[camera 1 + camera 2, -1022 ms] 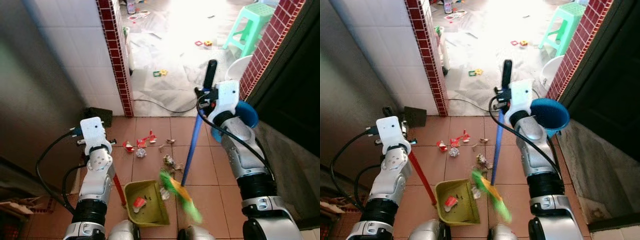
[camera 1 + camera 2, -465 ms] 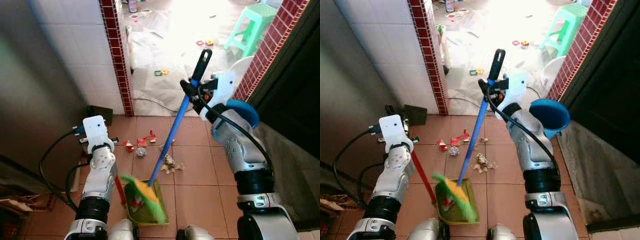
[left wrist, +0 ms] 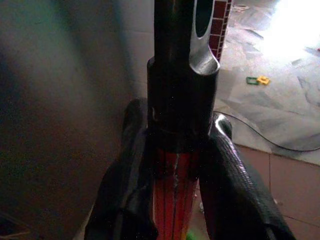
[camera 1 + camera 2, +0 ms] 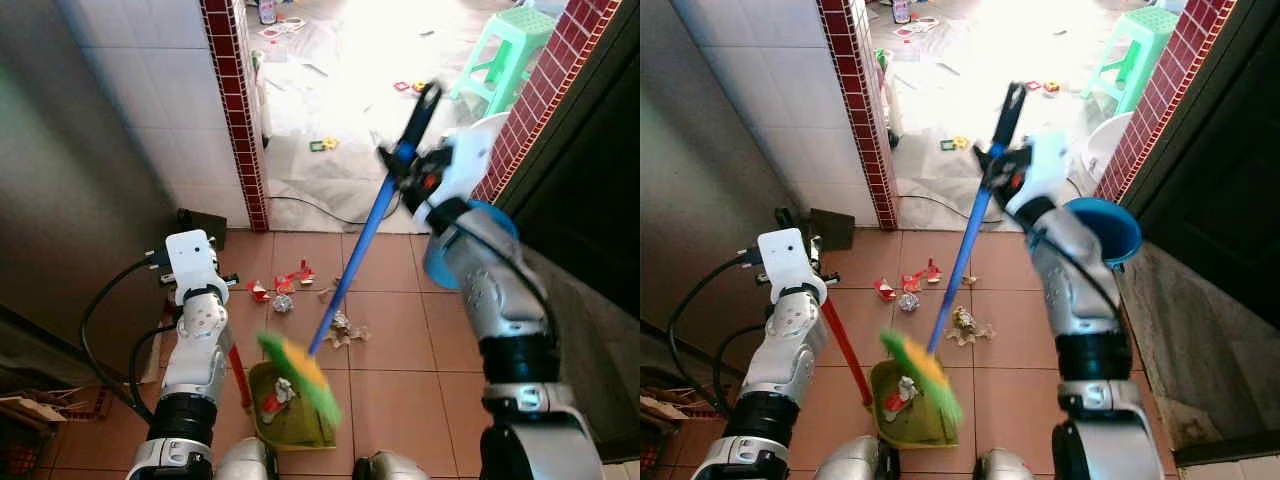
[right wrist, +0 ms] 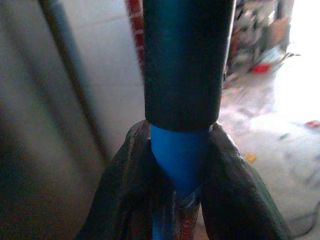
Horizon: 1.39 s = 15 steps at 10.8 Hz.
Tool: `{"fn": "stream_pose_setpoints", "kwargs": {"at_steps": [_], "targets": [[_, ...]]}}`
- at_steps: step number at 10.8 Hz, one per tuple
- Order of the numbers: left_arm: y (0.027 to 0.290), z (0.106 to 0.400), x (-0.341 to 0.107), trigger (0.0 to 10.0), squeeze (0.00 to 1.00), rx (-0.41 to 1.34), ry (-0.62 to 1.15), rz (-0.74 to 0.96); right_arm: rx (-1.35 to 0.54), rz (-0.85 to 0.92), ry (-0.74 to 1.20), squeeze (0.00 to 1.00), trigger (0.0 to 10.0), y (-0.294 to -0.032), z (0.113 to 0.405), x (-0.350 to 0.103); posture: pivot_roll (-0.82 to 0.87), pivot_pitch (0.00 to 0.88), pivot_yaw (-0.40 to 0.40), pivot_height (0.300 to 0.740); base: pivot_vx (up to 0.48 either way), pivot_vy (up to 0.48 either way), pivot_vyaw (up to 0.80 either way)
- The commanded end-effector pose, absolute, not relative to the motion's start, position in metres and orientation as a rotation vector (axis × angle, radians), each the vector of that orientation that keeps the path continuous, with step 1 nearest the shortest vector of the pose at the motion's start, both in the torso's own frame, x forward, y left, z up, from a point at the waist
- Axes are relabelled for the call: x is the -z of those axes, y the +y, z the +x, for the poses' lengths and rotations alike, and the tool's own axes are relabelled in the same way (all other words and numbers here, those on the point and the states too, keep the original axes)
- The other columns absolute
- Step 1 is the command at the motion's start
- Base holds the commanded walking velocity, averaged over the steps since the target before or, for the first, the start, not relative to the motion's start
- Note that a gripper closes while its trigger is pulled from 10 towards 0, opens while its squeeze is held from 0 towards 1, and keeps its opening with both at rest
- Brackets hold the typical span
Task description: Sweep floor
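Two claws grip tools: the right claw clamps the blue broom handle, slanting down to its green-yellow bristles above the olive dustpan on the tile floor. The left claw clasps the dustpan's red handle. Red scraps and crumpled litter lie just ahead of the pan

Before you, a mint-green plastic stool stands on the sunlit floor beyond the red-tiled pillar; a black cable crosses the threshold.
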State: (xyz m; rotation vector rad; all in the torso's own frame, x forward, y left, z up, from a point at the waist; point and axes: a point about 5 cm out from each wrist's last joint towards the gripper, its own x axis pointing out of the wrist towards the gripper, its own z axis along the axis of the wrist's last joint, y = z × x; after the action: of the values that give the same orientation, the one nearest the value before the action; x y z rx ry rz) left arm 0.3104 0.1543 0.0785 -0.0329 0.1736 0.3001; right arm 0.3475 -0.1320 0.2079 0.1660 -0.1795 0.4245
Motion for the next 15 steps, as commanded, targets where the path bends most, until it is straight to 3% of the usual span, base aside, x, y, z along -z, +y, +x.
{"fn": "stream_pose_setpoints", "kwargs": {"at_steps": [1, 2, 4, 6, 11, 13, 15], "targets": [[0.155, 0.307, -0.072, 10.0, 0.00, -0.286, 0.204, -0.028, -0.400, 0.127, -0.312, 0.00, 10.0, -0.137, 0.348, -0.237, -0.08, 0.072, 0.024, 0.740, 0.000, 0.000, 0.00], [0.153, 0.306, -0.072, 10.0, 0.00, -0.249, 0.212, -0.044, -0.405, 0.005, -0.368, 0.00, 10.0, -0.139, 0.348, -0.249, -0.08, 0.071, 0.028, 0.740, 0.000, 0.000, 0.00], [0.148, 0.306, -0.076, 10.0, 0.00, -0.201, 0.186, -0.033, -0.378, -0.007, -0.368, 0.00, 10.0, -0.145, 0.351, -0.247, -0.07, 0.067, 0.031, 0.740, 0.000, 0.000, 0.00], [0.144, 0.306, -0.102, 10.0, 0.00, -0.127, 0.053, -0.023, -0.231, -0.098, -0.367, 0.00, 10.0, -0.156, 0.352, -0.237, -0.07, 0.063, 0.042, 0.740, 0.000, 0.000, 0.00], [0.153, 0.309, -0.123, 10.0, 0.00, -0.092, -0.037, -0.006, -0.032, -0.315, -0.144, 0.00, 10.0, -0.181, 0.379, -0.182, -0.06, 0.035, 0.066, 0.740, 0.000, 0.000, 0.00], [0.156, 0.300, -0.117, 10.0, 0.00, -0.096, -0.025, -0.043, -0.082, -0.277, -0.138, 0.00, 10.0, -0.171, 0.371, -0.163, -0.06, 0.017, 0.066, 0.740, 0.000, 0.000, 0.00], [0.162, 0.292, -0.110, 10.0, 0.00, -0.094, -0.001, -0.077, 0.006, -0.134, -0.204, 0.00, 10.0, -0.165, 0.363, -0.160, -0.06, 0.000, 0.058, 0.740, 0.000, 0.000, 0.00]]}}
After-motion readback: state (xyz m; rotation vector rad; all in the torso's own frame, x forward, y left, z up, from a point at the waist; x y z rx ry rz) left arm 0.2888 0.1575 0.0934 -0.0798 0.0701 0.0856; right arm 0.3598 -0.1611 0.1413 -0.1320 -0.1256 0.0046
